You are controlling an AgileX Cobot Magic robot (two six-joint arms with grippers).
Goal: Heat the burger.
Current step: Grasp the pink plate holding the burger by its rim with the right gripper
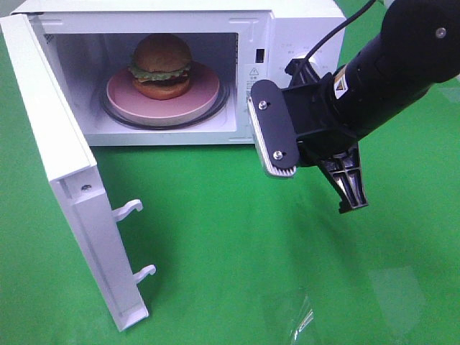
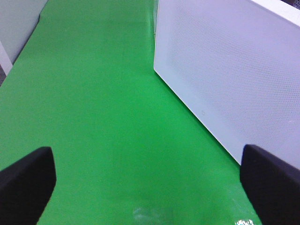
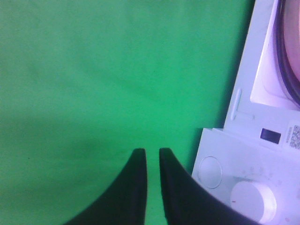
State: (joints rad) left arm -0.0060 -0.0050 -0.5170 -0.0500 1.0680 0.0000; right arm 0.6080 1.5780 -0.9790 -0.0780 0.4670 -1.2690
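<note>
Looking from the high camera, you have the burger sitting on the pink plate inside the microwave, whose door stands swung wide to the left. The right gripper hangs in front of the control panel, its forearm slanting down from the upper right and its fingertips aimed at the green table. Swing the door shut now and it could strike that arm, and a hard slam might jolt the burger off-centre.

In the left wrist view, the left gripper is spread wide and empty. It sits low over the table, near the door's outer face but apart from it, so a careless push could scrape it.

In the right wrist view, the 2 fingers show only a narrow slit and grip nothing, near the knob.
</note>
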